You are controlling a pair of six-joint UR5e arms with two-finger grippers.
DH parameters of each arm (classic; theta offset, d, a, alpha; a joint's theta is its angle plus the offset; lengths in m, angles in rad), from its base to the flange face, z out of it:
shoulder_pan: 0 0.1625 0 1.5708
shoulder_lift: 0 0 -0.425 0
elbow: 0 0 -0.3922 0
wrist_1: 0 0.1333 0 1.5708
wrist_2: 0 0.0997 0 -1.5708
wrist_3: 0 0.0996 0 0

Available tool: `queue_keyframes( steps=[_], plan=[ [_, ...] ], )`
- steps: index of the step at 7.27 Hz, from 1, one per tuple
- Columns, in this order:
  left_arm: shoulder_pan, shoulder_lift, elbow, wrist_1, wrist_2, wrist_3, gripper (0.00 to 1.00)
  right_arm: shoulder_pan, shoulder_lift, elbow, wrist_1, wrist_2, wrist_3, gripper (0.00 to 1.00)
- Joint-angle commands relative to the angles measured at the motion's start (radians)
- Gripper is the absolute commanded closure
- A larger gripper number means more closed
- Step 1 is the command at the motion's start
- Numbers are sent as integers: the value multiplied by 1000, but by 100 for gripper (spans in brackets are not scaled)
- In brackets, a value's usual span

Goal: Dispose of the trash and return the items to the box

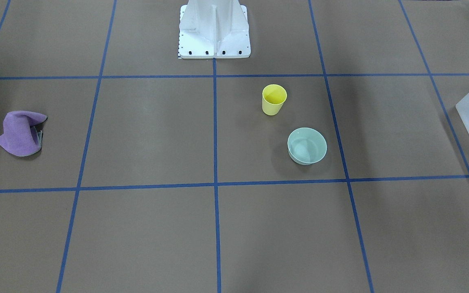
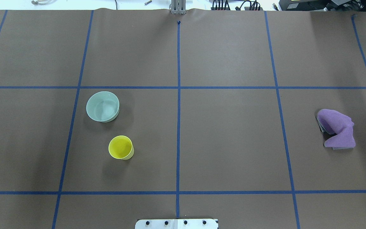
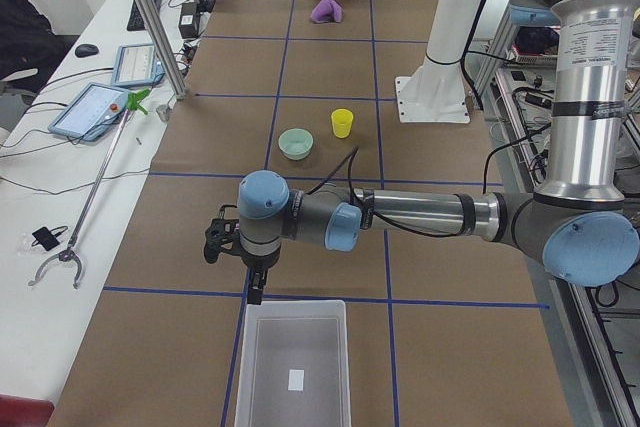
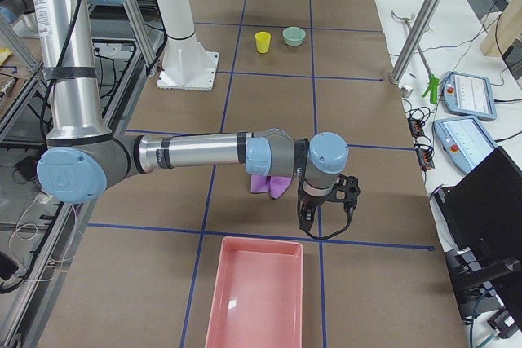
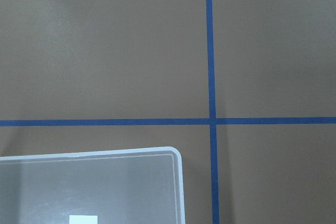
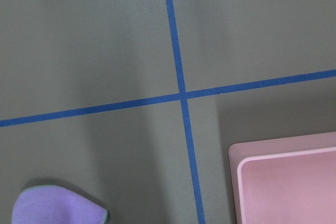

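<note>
The yellow cup (image 1: pixel 274 99) stands upright on the brown table; it also shows in the overhead view (image 2: pixel 121 147). The mint-green bowl (image 1: pixel 307 145) sits upright close beside it, also seen from overhead (image 2: pixel 102 106). The frosted-white box (image 3: pixel 295 367) stands empty at the table's left end, with its corner in the left wrist view (image 5: pixel 105 187). My left gripper (image 3: pixel 254 289) hangs just before the box's near rim; I cannot tell if it is open. My right gripper (image 4: pixel 310 219) hangs beside a crumpled purple cloth (image 4: pixel 269 185); I cannot tell the gripper's state.
A pink tray (image 4: pixel 257 299) stands empty at the table's right end, near the purple cloth (image 2: pixel 337 128). The white robot pedestal (image 1: pixel 214 28) stands at the middle of the robot's side. Blue tape lines grid the table. Tablets and a grabber tool lie on a side bench.
</note>
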Motion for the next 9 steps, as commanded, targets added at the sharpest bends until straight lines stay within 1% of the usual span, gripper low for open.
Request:
queue_keyframes(
  steps=[1,4,6,9],
  plan=[
    [0,16,-7,-5,-2,6,1,0,-4,2,0,4,0,0],
    [0,16,-2,-6,10,8,1,0,-27,12,1,10,0,0],
    [0,19,-4,-6,3,8,1,0,-42,37,1,7,2,0],
    [0,17,-25,-8,10,8,1,0,-47,49,3,1,2,0]
  ],
)
